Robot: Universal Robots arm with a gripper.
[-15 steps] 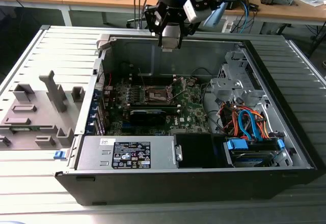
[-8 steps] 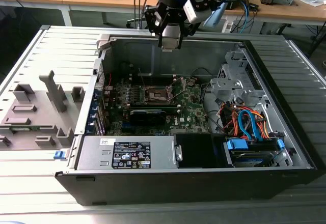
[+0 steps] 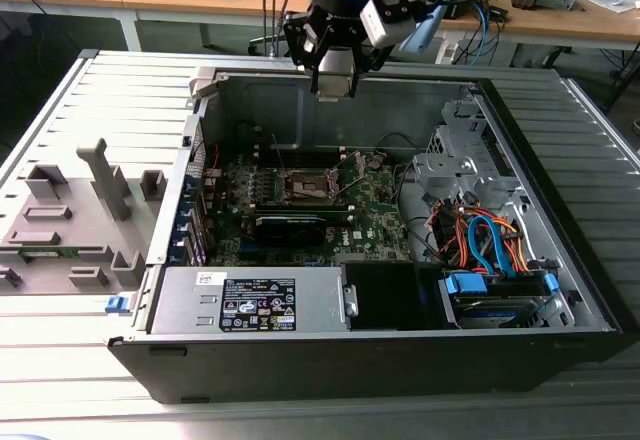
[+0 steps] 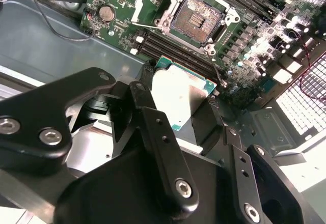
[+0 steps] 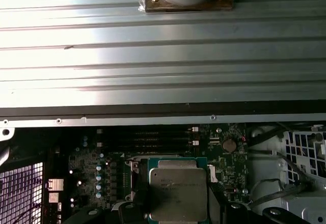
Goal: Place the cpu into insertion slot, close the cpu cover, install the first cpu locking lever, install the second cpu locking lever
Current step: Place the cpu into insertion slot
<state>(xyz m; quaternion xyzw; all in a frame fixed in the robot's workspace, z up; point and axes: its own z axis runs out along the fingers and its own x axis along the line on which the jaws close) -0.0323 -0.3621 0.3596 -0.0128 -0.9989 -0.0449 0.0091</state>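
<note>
At the exterior view's left a grey plastic stand (image 3: 70, 220) sits on the ribbed table (image 3: 60, 380), beside the open computer case (image 3: 170, 355). Along the case's near edge lies the power supply (image 3: 250, 300), with a black-and-white label (image 3: 258, 306) of print and small marks that I do not read off. Further back, in the middle of the green board (image 3: 380, 215), is the insertion slot (image 3: 305, 187). The gripper (image 3: 335, 85) hangs above it, up near the case's back wall. At the exterior view's right is a drive bay (image 3: 495, 295) with blue and orange cables.

The gripper (image 4: 178, 104) is clamped on the cpu (image 4: 181, 94): in the second wrist view its black fingers (image 4: 145, 89) press on two opposite edges of the chip, which is in the air above the board, well apart from the slot. In the first wrist view the cpu (image 5: 177, 193) shows its pale metal top, with faint lines of engraving across it.

As for progress, I judge that none of the four steps is finished. The insertion slot (image 4: 196, 15) is bare, its brownish contact field open to view. The cover (image 4: 152, 4) seems to be swung up beside the slot, though from this angle I cannot be sure how far it stands open. The cpu is not yet seated, the cover is not closed, and neither locking lever looks fastened.
</note>
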